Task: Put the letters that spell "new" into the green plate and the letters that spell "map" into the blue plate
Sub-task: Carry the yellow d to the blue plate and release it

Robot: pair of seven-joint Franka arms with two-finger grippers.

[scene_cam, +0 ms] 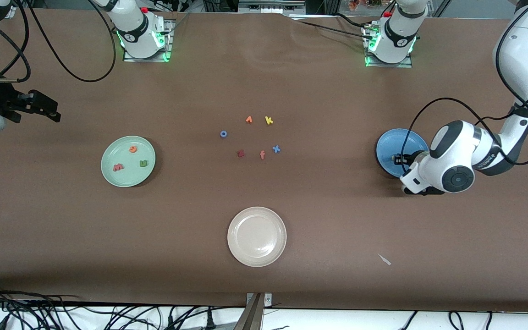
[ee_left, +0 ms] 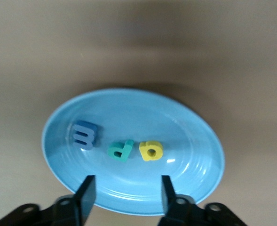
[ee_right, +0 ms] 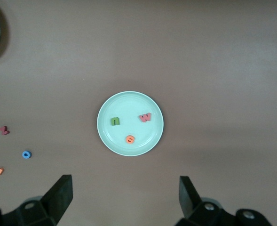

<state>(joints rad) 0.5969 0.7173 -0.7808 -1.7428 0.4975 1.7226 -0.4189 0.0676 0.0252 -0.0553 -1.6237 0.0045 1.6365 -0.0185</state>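
The blue plate (scene_cam: pixel 390 144) lies at the left arm's end of the table, partly hidden by that arm. In it lie the light blue m (ee_left: pixel 84 134), the teal p (ee_left: pixel 121 150) and the yellow a (ee_left: pixel 151 150), on the plate's floor (ee_left: pixel 143 110). My left gripper (ee_left: pixel 126 193) hangs open over the plate's rim, empty (scene_cam: pixel 399 159). The green plate (scene_cam: pixel 108 176) holds the orange e (scene_cam: pixel 133 149), salmon w (scene_cam: pixel 118 167) and olive n (scene_cam: pixel 143 163). My right gripper (ee_right: pixel 124 193) waits open, high over the table near the green plate (ee_right: pixel 129 101).
A cream-white plate (scene_cam: pixel 256 256) sits nearest the front camera. In the table's middle lie loose letters: an orange one (scene_cam: pixel 249 119), yellow k (scene_cam: pixel 269 120), blue o (scene_cam: pixel 223 134), dark red z (scene_cam: pixel 240 153), orange-red f (scene_cam: pixel 262 155), blue x (scene_cam: pixel 276 149). A white scrap (scene_cam: pixel 384 259) lies nearby.
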